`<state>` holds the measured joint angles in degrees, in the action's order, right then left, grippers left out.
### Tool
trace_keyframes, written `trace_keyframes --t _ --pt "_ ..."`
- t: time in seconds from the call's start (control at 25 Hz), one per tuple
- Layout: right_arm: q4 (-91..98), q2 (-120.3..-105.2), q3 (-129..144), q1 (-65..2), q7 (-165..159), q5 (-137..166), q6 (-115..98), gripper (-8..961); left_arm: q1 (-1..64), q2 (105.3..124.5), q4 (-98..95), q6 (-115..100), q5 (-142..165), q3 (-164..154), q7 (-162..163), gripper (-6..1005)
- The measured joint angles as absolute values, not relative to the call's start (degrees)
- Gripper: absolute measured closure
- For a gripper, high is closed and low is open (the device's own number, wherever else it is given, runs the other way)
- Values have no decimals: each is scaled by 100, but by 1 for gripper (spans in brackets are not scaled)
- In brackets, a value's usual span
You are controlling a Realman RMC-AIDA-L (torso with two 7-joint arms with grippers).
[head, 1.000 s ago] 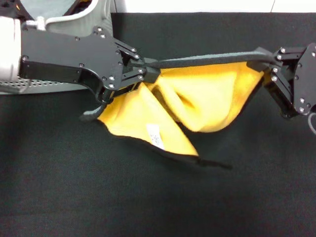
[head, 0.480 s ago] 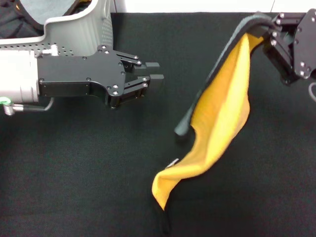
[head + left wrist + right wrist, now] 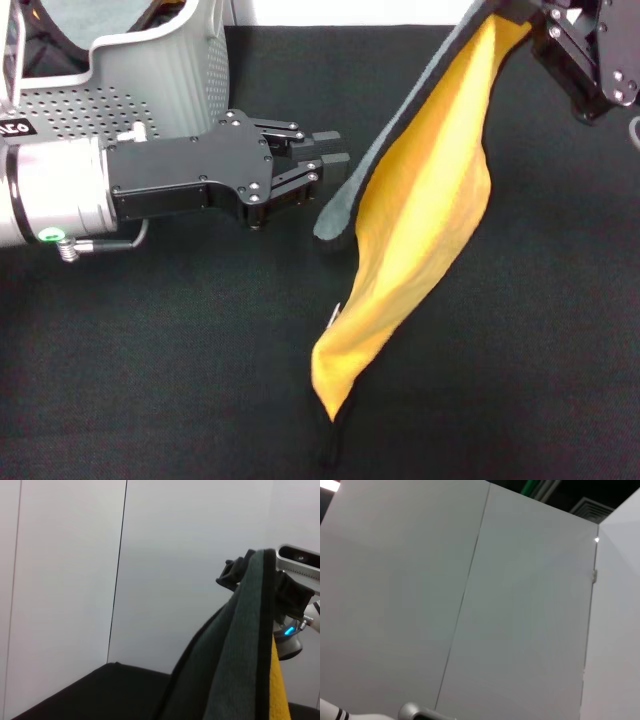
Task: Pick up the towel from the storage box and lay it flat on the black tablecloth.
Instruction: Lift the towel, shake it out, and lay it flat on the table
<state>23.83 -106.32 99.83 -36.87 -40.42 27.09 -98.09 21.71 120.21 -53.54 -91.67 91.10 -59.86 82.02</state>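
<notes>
The towel (image 3: pixel 430 210), yellow-orange with a grey back and dark edging, hangs in a long fold from my right gripper (image 3: pixel 540 22). That gripper is shut on the towel's top corner, high at the far right. The towel's lower tip rests on the black tablecloth (image 3: pixel 150 380). My left gripper (image 3: pixel 334 150) is empty, its fingers a narrow gap apart, just left of the towel's grey edge. The left wrist view shows the towel (image 3: pixel 240 655) hanging from the right gripper (image 3: pixel 260 572). The storage box (image 3: pixel 150 70) stands at the far left.
A pale grey-blue cloth (image 3: pixel 90 15) lies in the storage box. The left arm's silver forearm (image 3: pixel 60 190) crosses in front of the box. The right wrist view shows pale wall panels (image 3: pixel 470 605), some dark ceiling and part of the robot.
My left gripper has let go of the towel and moved down and right. My right gripper has risen up and back, so the towel now hangs from one corner.
</notes>
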Motion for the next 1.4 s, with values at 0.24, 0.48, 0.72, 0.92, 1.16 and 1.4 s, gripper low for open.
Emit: trace_keyframes --t 0.24,0.48,0.72,0.92,1.16,1.4 --pt "2732 -10721 9005 -3691 -4445 3735 -9790 946 2186 12026 -4943 -9198 8755 -6050 7812 751" --pt "3016 -10928 8125 -3652 -4776 4693 -9684 946 2134 12022 -4847 -9245 8599 -6088 7751 690" --pt "3121 -11019 7967 -3640 -4817 4856 -9576 946 2133 12026 -4825 -9332 8594 -6314 7697 599" --pt "3184 -11028 7971 -3668 -4826 4867 -9568 945 2192 12033 -4637 -9329 8586 -6377 7528 575" --pt "3372 -11074 7983 -3626 -4844 4895 -9563 945 2430 12037 -3916 -9157 8413 -6380 7000 585" --pt "3527 -11083 7961 -3562 -4921 4932 -9610 945 2529 12034 -3589 -8858 8197 -6378 6709 598"
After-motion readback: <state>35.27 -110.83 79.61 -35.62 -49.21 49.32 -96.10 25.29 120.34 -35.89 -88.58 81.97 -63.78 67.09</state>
